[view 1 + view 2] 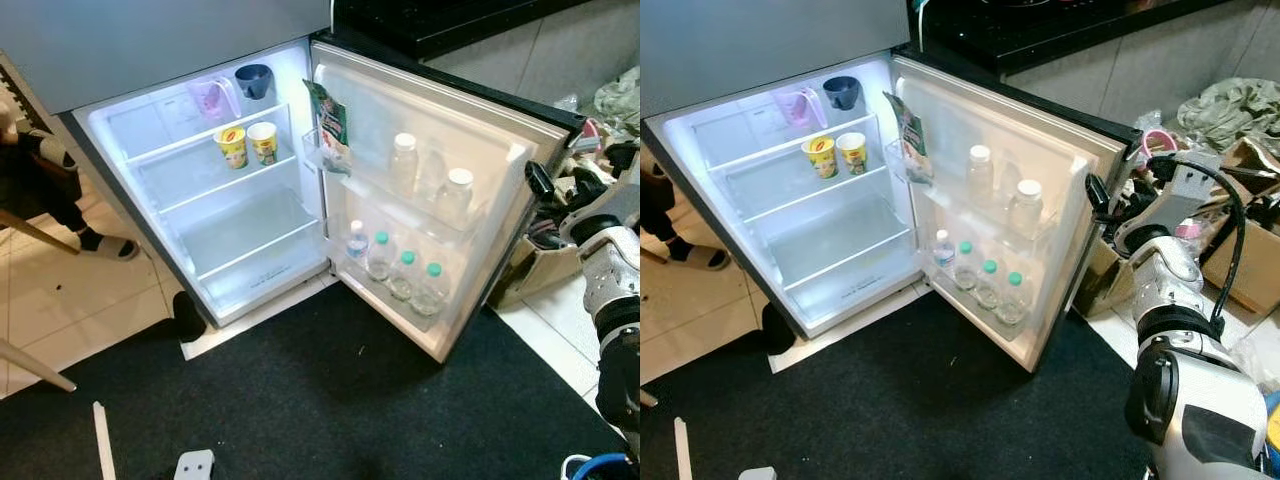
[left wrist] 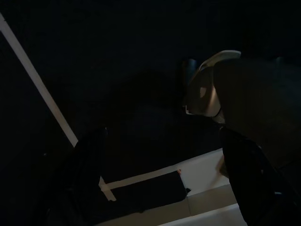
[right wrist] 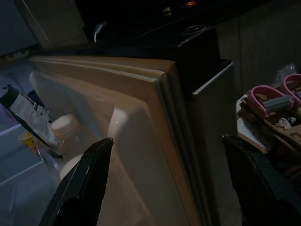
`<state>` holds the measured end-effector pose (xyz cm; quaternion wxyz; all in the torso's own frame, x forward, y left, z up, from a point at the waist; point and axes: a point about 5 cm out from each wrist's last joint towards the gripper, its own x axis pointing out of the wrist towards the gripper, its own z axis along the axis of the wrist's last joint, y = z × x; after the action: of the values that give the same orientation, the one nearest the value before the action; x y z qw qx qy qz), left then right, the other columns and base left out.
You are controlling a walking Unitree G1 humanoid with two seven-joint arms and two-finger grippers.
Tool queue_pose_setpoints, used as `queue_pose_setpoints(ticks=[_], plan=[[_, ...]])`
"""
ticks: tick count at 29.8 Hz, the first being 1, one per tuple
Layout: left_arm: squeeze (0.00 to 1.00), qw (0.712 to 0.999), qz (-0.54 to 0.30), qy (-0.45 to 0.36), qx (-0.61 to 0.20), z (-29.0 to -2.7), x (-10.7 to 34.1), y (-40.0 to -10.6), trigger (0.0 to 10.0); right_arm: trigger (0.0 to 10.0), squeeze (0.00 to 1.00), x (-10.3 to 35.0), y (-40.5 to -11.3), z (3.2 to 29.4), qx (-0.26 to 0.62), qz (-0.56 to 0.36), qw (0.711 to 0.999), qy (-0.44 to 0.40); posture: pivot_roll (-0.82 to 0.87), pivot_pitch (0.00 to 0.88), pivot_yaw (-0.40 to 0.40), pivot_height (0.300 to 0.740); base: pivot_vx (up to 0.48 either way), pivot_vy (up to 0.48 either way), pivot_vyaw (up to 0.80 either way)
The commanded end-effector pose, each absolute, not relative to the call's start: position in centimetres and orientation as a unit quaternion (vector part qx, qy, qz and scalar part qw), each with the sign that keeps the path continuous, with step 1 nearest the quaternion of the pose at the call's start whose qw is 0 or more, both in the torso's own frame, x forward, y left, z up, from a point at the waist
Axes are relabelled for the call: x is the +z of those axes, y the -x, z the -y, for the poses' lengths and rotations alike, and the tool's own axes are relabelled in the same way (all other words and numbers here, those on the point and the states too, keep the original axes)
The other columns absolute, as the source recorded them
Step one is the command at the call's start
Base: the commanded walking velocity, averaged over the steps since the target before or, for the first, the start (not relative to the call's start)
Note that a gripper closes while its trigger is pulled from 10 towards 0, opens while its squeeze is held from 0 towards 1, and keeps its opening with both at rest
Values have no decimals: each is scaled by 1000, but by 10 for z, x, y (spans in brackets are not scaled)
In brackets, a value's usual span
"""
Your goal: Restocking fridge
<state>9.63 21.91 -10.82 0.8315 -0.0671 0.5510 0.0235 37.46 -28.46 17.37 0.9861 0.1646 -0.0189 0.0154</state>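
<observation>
Fridge (image 1: 250, 290): small, open and lit; lower shelves bare, two yellow cups (image 1: 247, 144) on the middle shelf
Door (image 1: 1040, 150): swung wide to the right, its free edge far right beside the right arm
Door stock: two white-capped bottles (image 1: 430, 180) above, green-capped water bottles (image 1: 405, 275) in the lower rack
Right gripper (image 3: 164, 183): fingers spread apart, holding nothing, straddling the door's outer edge from the right
Left gripper (image 2: 160, 188): fingers apart, empty, hanging low over the black mat (image 1: 330, 400)
Key relation: the door edge runs upright just left of the right gripper, so that arm is the nearer one; nothing to restock is in hand yet
</observation>
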Motion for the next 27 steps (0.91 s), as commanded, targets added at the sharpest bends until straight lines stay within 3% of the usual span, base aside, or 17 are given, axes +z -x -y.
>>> queue_pose_setpoints(ticks=[1,3,6,11,12,13,14,20,27], plan=[[0,827,-559,53,26,-229,-107,-91,10000,10000,0,175,-374,288,7,37,979,-202,-15,82,63,740,0,0,0],[0,827,-560,53,25,-229,-108,-89,10000,10000,0,191,-372,300,13,98,956,-276,-13,87,63,740,0,0,0],[0,825,-562,53,25,-229,-108,-86,10000,10000,0,200,-368,309,19,142,935,-325,-9,96,62,740,0,0,0],[0,822,-567,53,25,-229,-109,-81,10000,10000,0,203,-362,322,17,178,914,-364,-7,104,64,740,0,0,0],[0,820,-570,53,25,-229,-110,-77,10000,4000,0,202,-359,328,-2,178,914,-365,-4,118,69,740,0,0,0],[0,820,-570,53,25,-229,-110,-77,10000,4000,0,202,-359,328,-2,178,914,-365,-4,118,69,740,0,0,0],[0,818,-573,52,24,-230,-110,-74,10000,0,0,198,-358,331,-24,166,919,-357,-2,135,75,740,0,0,0],[0,818,-573,38,18,-240,-109,-64,10000,0,0,196,-361,330,-66,135,928,-340,18,182,87,740,0,0,0],[0,848,-529,22,25,-265,-96,-82,10000,0,0,220,-366,333,-70,162,922,-345,58,249,110,740,0,0,0]])
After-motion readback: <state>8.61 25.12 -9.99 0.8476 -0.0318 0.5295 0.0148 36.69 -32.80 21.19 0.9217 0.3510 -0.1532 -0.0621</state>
